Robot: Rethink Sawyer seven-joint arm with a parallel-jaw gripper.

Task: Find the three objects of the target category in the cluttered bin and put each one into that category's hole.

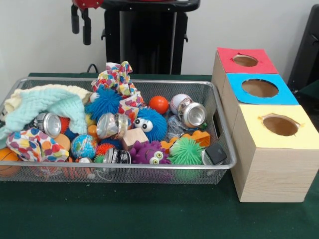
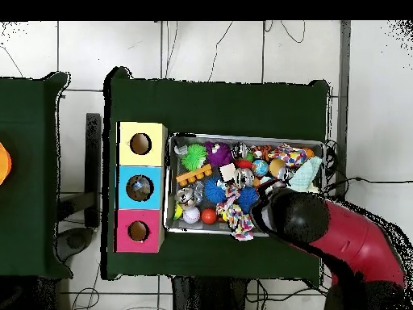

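The bin [image 1: 124, 80], a shallow silver wire-mesh basket, sits on the green table and is full of clutter. In it are crushed silver cans [image 1: 193, 114] [image 1: 48, 123], a blue fuzzy ball with eyes [image 1: 149, 123], a purple one [image 1: 149, 152], a green spiky ball [image 1: 187, 151], an orange ball [image 1: 159, 104], a globe ball [image 1: 83, 146], a wooden block [image 1: 133, 137] and patterned cloths [image 1: 117, 77]. My gripper [image 1: 81, 36] hangs high above the bin's far left side, open and empty. In the overhead view the arm [image 2: 298, 216] covers part of the bin [image 2: 242, 136] and hides the gripper.
Three pale wooden boxes with round holes stand in a row by the bin's right end: red top [image 1: 264, 64], blue top [image 1: 286, 97], yellow top [image 1: 249, 130]. A mint knitted cloth [image 1: 47, 104] drapes over the bin's left end. The robot's pedestal [image 1: 144, 40] stands behind.
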